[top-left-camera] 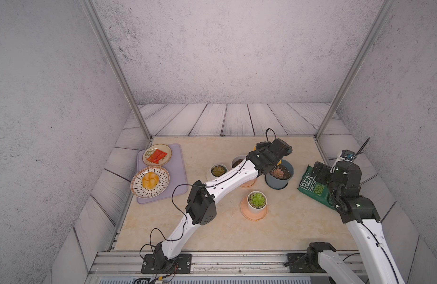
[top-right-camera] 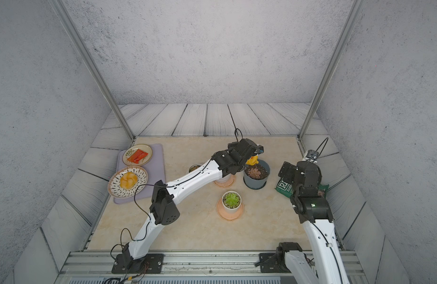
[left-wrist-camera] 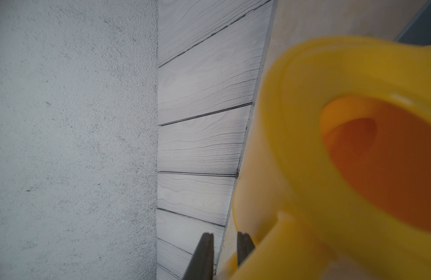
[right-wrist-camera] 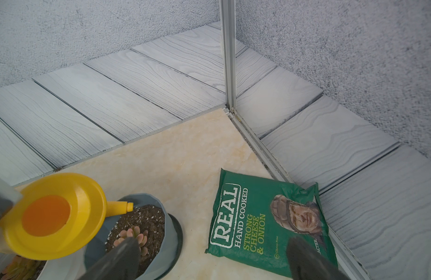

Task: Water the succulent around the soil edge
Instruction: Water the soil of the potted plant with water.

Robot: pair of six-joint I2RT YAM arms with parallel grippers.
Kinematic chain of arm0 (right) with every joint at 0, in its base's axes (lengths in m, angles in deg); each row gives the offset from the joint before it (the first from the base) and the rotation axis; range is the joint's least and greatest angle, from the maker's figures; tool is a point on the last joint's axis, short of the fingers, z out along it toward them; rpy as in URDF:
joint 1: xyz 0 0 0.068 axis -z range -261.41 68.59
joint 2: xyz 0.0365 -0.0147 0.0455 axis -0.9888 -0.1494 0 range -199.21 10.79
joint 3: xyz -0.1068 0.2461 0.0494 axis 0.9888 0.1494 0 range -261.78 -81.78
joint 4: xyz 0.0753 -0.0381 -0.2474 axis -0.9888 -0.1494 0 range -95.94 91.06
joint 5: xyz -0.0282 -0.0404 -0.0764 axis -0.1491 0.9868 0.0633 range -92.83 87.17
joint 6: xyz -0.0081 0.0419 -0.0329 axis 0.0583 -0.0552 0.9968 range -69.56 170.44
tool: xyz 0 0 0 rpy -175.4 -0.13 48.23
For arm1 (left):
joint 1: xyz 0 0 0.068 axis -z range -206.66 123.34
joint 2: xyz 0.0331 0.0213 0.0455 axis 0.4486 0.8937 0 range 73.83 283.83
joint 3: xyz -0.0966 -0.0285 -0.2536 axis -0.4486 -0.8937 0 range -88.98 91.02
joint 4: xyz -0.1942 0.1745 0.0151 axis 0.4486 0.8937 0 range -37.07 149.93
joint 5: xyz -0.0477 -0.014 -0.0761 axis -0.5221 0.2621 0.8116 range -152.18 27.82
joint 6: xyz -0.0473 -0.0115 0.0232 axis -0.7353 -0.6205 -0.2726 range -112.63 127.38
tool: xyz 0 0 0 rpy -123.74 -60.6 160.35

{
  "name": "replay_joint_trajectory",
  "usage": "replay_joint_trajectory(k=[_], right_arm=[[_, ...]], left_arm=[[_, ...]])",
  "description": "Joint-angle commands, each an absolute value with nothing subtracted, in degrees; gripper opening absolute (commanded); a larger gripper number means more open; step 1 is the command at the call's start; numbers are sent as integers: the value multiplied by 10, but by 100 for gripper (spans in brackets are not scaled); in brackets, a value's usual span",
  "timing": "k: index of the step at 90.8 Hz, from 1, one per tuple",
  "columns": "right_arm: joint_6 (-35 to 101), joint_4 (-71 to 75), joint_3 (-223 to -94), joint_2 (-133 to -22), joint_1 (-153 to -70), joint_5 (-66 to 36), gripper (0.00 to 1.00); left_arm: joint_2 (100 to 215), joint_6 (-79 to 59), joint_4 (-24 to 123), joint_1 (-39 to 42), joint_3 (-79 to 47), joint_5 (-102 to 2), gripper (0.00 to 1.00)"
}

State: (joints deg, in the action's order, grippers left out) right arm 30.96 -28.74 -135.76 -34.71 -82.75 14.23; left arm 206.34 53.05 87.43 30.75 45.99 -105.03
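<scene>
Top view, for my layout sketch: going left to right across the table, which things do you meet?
Purple mat → olive-green succulent → bright green succulent → pink succulent → green crisp bag. The two plates on the mat, and the pot half hidden behind the arm, overlap too much to place.

Yellow watering can [top-left-camera: 279, 162] over grey succulent pot [top-left-camera: 278, 184]

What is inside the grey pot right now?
Dark soil with white specks and a pink succulent in the middle of the grey pot. The yellow watering can overhangs one side, its spout over the soil edge; soil beneath it is hidden.
</scene>
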Motion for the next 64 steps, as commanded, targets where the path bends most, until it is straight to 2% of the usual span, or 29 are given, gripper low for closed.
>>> replay_joint_trajectory(k=[1, 64], right_arm=[[307, -282, -1354, -346, -829, 141, 99], [310, -270, -1343, -334, -828, 143, 99]], left_arm=[[2066, 532, 870, 303, 472, -1076, 0], [1994, 543, 850, 307, 376, -1121, 0]])
